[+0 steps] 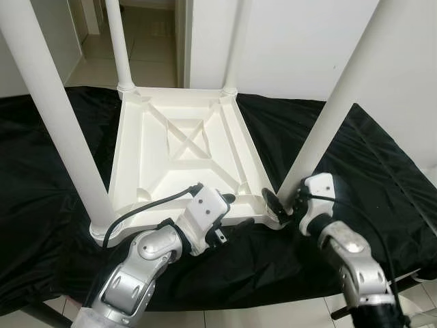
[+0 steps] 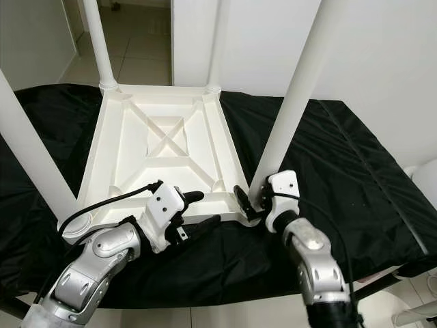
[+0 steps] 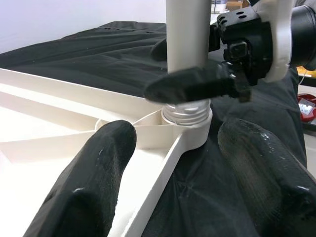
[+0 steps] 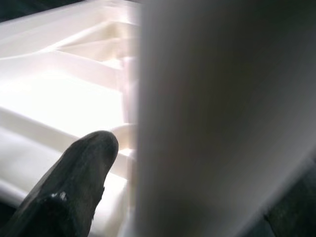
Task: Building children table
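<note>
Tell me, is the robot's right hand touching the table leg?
Touching. In the left wrist view, the right gripper has a black finger pressed across the white leg.

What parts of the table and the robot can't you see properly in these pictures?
- The tops of the white legs: cut off by the upper edge in both eye views.
- The near right leg's thread: partly covered by a right gripper finger in the left wrist view, so how far it is screwed in is unclear.
- The right wrist view: blurred, the close leg blocks the tabletop.
- The black cloth hides what the table lies on.

White table (image 1: 184,147), blk cloth (image 1: 382,178)
</note>
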Available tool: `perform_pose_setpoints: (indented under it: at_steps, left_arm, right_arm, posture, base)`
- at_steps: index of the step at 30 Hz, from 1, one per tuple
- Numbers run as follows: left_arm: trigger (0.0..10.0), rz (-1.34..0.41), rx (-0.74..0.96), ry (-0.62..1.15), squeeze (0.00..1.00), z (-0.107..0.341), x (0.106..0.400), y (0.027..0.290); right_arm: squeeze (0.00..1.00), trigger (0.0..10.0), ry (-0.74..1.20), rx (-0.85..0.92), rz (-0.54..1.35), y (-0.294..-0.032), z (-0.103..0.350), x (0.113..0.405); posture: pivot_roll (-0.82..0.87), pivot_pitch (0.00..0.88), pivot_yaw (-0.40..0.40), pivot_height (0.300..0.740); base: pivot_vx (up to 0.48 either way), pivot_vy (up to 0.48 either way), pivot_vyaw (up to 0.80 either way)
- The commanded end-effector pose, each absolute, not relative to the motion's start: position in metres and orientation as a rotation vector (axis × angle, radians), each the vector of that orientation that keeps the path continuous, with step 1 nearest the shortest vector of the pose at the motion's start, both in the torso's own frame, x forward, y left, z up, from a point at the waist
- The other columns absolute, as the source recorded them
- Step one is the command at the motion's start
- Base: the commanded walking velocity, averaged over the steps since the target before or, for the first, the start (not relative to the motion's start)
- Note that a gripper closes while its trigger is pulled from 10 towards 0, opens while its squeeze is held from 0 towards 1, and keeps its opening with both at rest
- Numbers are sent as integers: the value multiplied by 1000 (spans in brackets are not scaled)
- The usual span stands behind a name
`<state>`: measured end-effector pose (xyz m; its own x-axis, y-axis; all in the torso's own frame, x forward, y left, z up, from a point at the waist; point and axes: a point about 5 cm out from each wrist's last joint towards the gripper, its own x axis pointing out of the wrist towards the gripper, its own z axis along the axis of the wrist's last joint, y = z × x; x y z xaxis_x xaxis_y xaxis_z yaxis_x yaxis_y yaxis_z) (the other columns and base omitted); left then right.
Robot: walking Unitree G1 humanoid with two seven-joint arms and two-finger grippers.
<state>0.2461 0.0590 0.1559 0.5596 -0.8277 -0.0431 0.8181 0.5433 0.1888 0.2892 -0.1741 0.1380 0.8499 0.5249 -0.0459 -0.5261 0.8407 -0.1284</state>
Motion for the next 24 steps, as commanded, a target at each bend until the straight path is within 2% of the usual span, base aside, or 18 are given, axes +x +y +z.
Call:
perform_pose_setpoints:
  at_steps: [1, 8, 9, 10, 11, 12, 13, 18, 22, 23, 24]
  left_arm:
    - [10000, -953, 213, -63, 0, 157, 249, 58]
    - [10000, -951, 214, -70, 0, 158, 250, 56]
    - [10000, -948, 217, -72, 0, 158, 250, 56]
    - [10000, -948, 217, -72, 0, 158, 250, 56]
    - [10000, -944, 221, -76, 0, 159, 251, 56]
    - [10000, -944, 221, -76, 0, 159, 251, 56]
    - [10000, -933, 222, -80, 0, 160, 252, 57]
    - [10000, -929, 222, -81, 0, 161, 253, 57]
    - [10000, -926, 221, -81, 0, 161, 253, 58]
    - [10000, -924, 220, -81, 0, 161, 253, 58]
    - [10000, -923, 219, -81, 0, 161, 253, 58]
  right_arm:
    - [0, 10000, 37, -164, 680, -170, 135, 293]
    - [0, 10000, 75, -212, 764, -170, 133, 299]
    - [0, 8118, 80, -218, 782, -172, 132, 300]
    - [0, 8118, 80, -218, 782, -172, 132, 300]
    - [0, 1490, 84, -223, 794, -173, 130, 301]
    - [0, 1490, 84, -223, 794, -173, 130, 301]
    - [0, 0, 100, -227, 825, -177, 126, 301]
    - [0, 0, 108, -217, 835, -178, 125, 301]
    - [0, 0, 111, -143, 847, -179, 121, 298]
    - [0, 1843, 108, -115, 837, -178, 121, 297]
    - [0, 10000, 100, -91, 826, -177, 121, 296]
  posture:
    - [-15, 0, -75, 740]
    - [-5, 0, -81, 740]
    - [-5, 0, -81, 740]
    - [-5, 0, -81, 740]
    - [2, 0, -83, 740]
    - [2, 0, -83, 740]
    - [5, 2, -83, 740]
    - [6, 5, -84, 740]
    - [7, 12, -86, 740]
    - [4, 19, -88, 740]
    - [2, 22, -88, 740]
  base:
    - [0, 0, 0]
    - [0, 0, 0]
    - [0, 0, 0]
    - [0, 0, 0]
    - [0, 0, 0]
    - [0, 0, 0]
    - [0, 0, 0]
    - [0, 0, 0]
    - [0, 0, 0]
    - [0, 0, 0]
    - [0, 0, 0]
